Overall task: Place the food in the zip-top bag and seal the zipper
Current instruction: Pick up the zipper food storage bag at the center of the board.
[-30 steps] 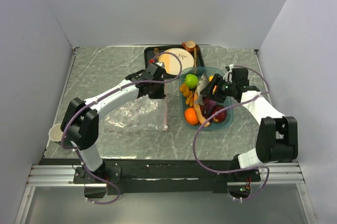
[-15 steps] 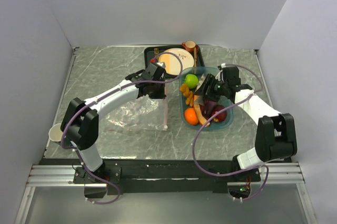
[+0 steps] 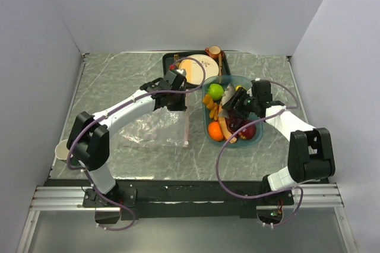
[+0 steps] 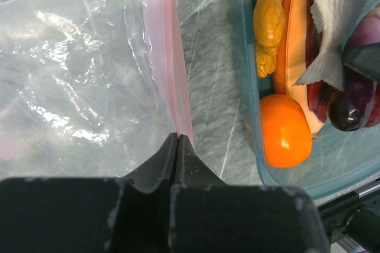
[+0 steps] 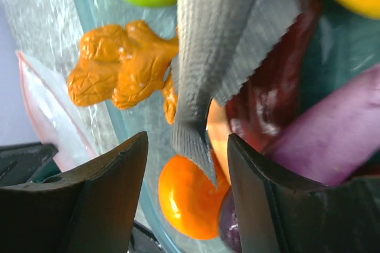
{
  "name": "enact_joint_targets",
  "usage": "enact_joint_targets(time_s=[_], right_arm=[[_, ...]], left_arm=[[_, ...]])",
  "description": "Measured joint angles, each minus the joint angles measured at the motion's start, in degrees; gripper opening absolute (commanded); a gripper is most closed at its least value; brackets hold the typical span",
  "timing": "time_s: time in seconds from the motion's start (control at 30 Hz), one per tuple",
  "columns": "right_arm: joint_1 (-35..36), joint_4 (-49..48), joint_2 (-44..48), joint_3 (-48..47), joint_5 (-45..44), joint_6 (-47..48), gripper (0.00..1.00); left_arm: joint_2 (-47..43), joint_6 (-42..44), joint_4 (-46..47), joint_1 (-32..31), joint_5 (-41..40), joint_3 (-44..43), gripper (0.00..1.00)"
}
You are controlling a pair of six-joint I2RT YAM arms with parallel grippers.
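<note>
The clear zip-top bag (image 3: 148, 129) is held up at its mouth, left of the teal tray (image 3: 256, 139). Its pink zipper (image 3: 187, 123) runs along the edge nearest the tray. My left gripper (image 4: 178, 139) is shut on the zipper (image 4: 163, 57) near its middle. The food fills the tray: green apple (image 3: 216, 91), orange (image 3: 215, 131), red apple (image 3: 248, 129), grey fish (image 5: 214, 45), purple eggplant (image 5: 332, 134) and orange-brown pieces (image 5: 119, 69). My right gripper (image 5: 187, 141) hangs open low over the tray, the fish's tail between its fingers without touching either, the orange (image 5: 187, 196) beneath.
A black tray at the back holds a cream-and-orange plate (image 3: 199, 66) and a brown cup (image 3: 212, 51). A paper cup (image 3: 61, 149) stands at the table's left edge by the left arm's base. White walls close in the left, back and right sides.
My right gripper has come down a little over the fish near the tray's middle. The left arm and the bag have not moved.
</note>
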State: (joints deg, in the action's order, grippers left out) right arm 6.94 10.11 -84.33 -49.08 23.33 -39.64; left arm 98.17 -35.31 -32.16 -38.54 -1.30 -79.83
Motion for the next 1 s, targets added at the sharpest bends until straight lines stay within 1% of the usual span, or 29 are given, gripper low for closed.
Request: enact_joint_targets(time_s=[0.03, 0.07, 0.1, 0.13, 0.17, 0.27, 0.4, 0.43, 0.47, 0.53, 0.6, 0.77, 1.0], right_arm=[[-0.2, 0.0, 0.2, 0.0, -0.2, 0.0, 0.61], [-0.3, 0.0, 0.5, 0.0, -0.4, 0.1, 0.57], [-0.4, -0.3, 1.5, 0.2, -0.5, 0.2, 0.56], [-0.3, -0.9, 2.8, 0.7, -0.3, 0.3, 0.51], [-0.2, -1.7, 4.9, 1.2, 0.6, 0.4, 0.4], [0.3, -5.2, 9.1, 1.4, 4.4, 0.4, 0.39], [4.4, -8.9, 9.0, -0.4, 8.9, 0.0, 0.4], [5.9, -9.8, 8.2, -0.9, 10.0, -0.2, 0.39], [7.2, -10.7, 7.2, -1.5, 11.0, -0.5, 0.33], [9.7, -12.8, 5.3, -1.8, 12.9, -1.3, 0.32], [11.3, -15.0, 3.2, -1.9, 14.6, -2.7, 0.28], [12.6, -20.1, -1.9, -1.9, 17.9, -5.8, 0.28], [14.5, -22.1, -5.9, -3.9, 19.2, -7.4, 0.41]], left_arm=[[0.0, 0.0, -0.1, 0.0, 0.0, -0.1, 0.01], [0.0, 0.1, -0.1, 0.0, 0.0, -0.2, 0.01], [-0.1, 0.2, -0.1, 0.0, 0.0, -0.3, 0.01], [-0.1, 0.2, -0.2, 0.0, 0.0, -0.3, 0.01], [-0.1, 0.2, -0.2, 0.0, 0.0, -0.3, 0.01], [-0.2, 0.2, -0.2, 0.0, 0.0, -0.3, 0.01], [-0.2, 0.2, -0.4, 0.0, 0.4, -0.7, 0.01], [-0.2, 0.2, -0.6, 0.0, 0.5, -1.0, 0.01], [-0.4, 0.2, -0.6, 0.0, 0.6, -1.2, 0.01], [-1.1, 0.2, -0.7, 0.0, 0.6, -1.3, 0.01], [-2.5, 0.1, -0.7, 0.0, 0.6, -1.3, 0.01], [-5.5, -0.1, -0.2, 0.0, 1.0, -1.5, 0.01], [-6.1, -0.3, 0.2, 0.0, 1.8, -1.5, 0.01]])
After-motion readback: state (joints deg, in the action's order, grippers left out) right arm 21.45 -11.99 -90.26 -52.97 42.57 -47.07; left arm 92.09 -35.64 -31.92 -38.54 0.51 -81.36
